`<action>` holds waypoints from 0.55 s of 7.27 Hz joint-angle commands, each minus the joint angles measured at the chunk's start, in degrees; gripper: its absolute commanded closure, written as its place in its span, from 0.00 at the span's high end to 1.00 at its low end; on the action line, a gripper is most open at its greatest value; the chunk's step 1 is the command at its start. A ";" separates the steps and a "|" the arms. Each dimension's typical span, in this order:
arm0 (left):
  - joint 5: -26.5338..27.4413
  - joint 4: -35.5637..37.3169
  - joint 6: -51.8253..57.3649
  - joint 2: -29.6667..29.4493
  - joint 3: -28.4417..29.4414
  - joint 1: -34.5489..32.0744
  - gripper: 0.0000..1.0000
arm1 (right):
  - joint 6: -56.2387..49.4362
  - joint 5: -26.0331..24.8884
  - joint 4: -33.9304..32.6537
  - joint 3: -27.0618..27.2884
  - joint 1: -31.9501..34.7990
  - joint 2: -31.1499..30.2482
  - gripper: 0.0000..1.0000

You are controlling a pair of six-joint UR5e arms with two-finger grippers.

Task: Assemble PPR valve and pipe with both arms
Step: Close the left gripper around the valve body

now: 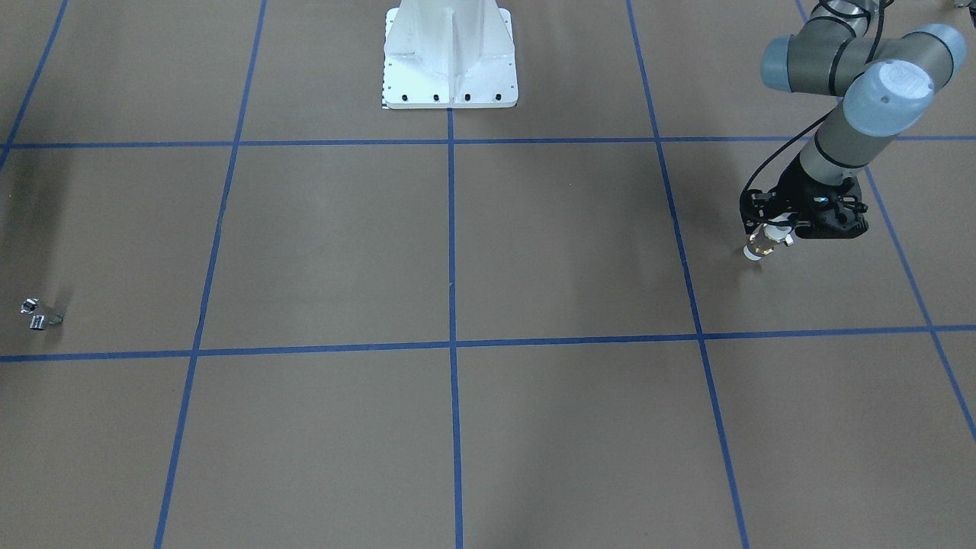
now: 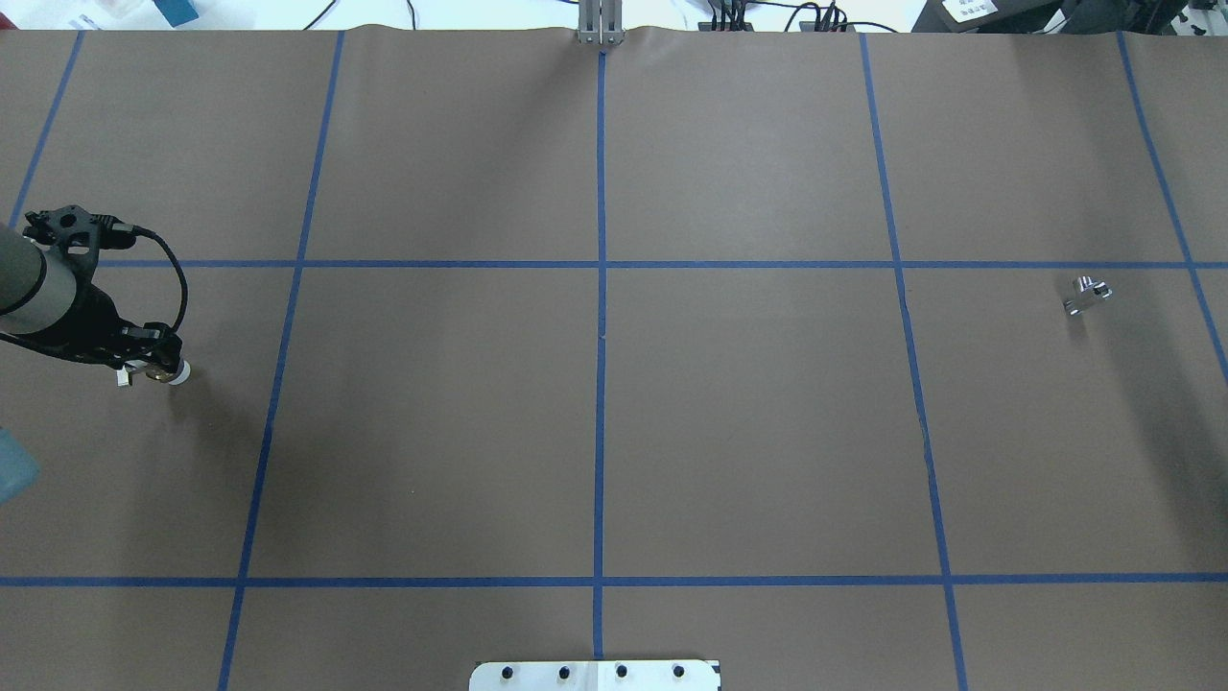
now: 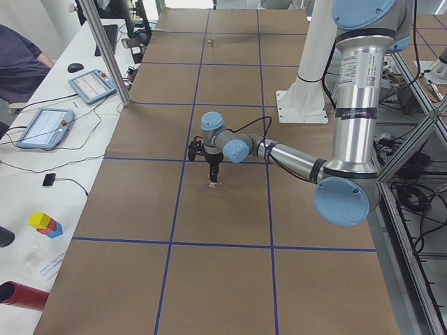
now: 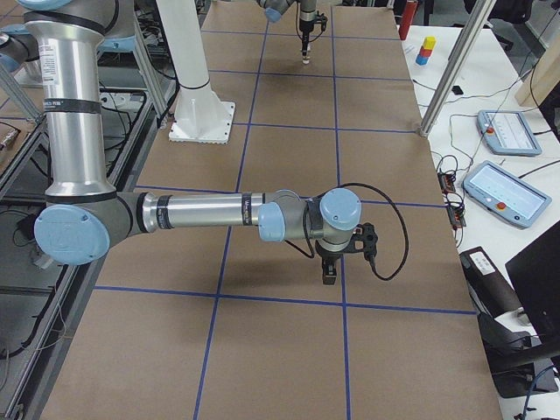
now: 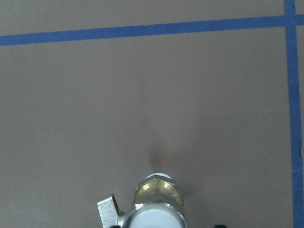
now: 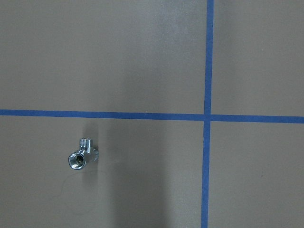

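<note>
We see the left gripper [image 1: 768, 238] at the right of the front-facing view, just above mid-height. Its jaws are closing on the PPR valve [image 1: 757, 249], whose brass band and one white end stick out beyond the fingers. In the left wrist view the valve fills the bottom edge, with its grey lever [image 5: 108, 209] at the lower left. Its shadow [image 5: 156, 154] falls on the paper a little higher in the frame. In the overhead view gripper and valve sit at the far left edge, about mid-height.

The right gripper [image 4: 329, 273] shows only in the right side view, pointing down over the table [image 1: 534, 252], and we cannot tell how its jaws stand. The pipe [image 6: 83, 156] lies on the brown paper in the lower left of the right wrist view, below a blue tape line [image 6: 142, 114]. In the front-facing view it sits at the far left edge, well apart from the valve. The white base plate [image 1: 450, 72] stands at the top centre there.
</note>
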 commanded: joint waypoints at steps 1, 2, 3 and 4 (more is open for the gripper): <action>0.00 0.17 -0.08 -0.08 -0.21 -0.08 0.10 | 0.00 0.00 0.00 0.04 0.00 0.06 0.99; 0.00 0.52 -0.26 -0.17 -0.65 -0.08 0.00 | 0.00 0.00 0.00 0.04 0.00 0.15 0.99; 0.00 4.18 -0.26 -1.30 -2.22 -0.08 0.00 | 0.00 0.00 0.00 0.12 0.00 0.07 0.99; 0.00 12.13 -0.26 -4.62 -5.02 -0.26 0.00 | 0.00 0.00 0.00 0.12 0.00 0.15 0.99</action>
